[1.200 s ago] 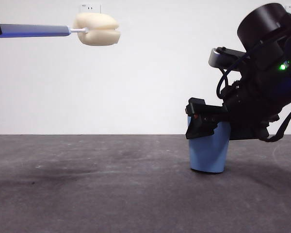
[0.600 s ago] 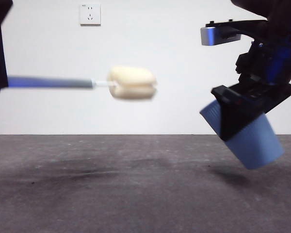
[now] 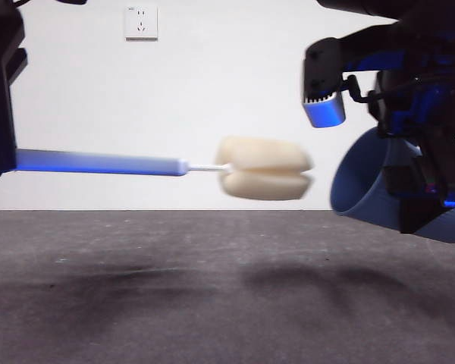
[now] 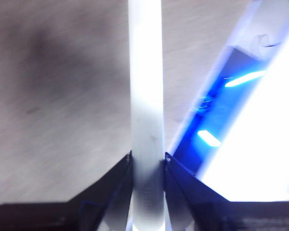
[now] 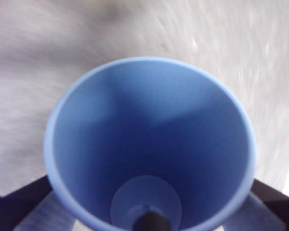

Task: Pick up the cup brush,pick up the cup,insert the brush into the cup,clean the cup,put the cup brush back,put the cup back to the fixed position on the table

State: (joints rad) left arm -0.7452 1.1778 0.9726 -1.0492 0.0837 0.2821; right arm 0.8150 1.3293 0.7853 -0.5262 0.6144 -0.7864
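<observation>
Cup brush (image 3: pixel 167 165) held level above the tabletop (image 3: pixel 174 303) w/ long axis running straight toward the cup (image 3: pixel 364 186): sponge head near the mouth but apart from it, not yet inside. Mouth tilted over toward the sponge, rim facing it, so axis of brush and axis of cup look roughly lined up, cup maybe angled a bit upward; judged as the insert step, pick-ups of both done, cleaning and put-backs not yet. Left gripper (image 4: pixel 147 161) closed narrow on the grey handle, jaws pressed to either side of the shaft, seen in left wrist view w/ shaft running away from the camera. Right gripper (image 5: pixel 149 207) clamped around the cup from outside, black jaws at either flank of the wall, cup lifted clear of the tabletop at the far side from the brush arm. Neither arm clearly nearer; gap closes from the brush side. Next move prob. calls for sliding head along its own axis into the mouth; risk seems to be sponge catching the rim if heights are off. Sponge head cream-yellow, rounded, two soft lobes w/ a crease between, likely compressible. White straight stem between head and handle, thin. Handle slim, smooth, straight. Cup blue plastic, smooth inside, tapering to a small round base, no handle. Tabletop dark grey, matte, scuffed. Wall socket (image 3: pixel 141 22) on the white wall behind
</observation>
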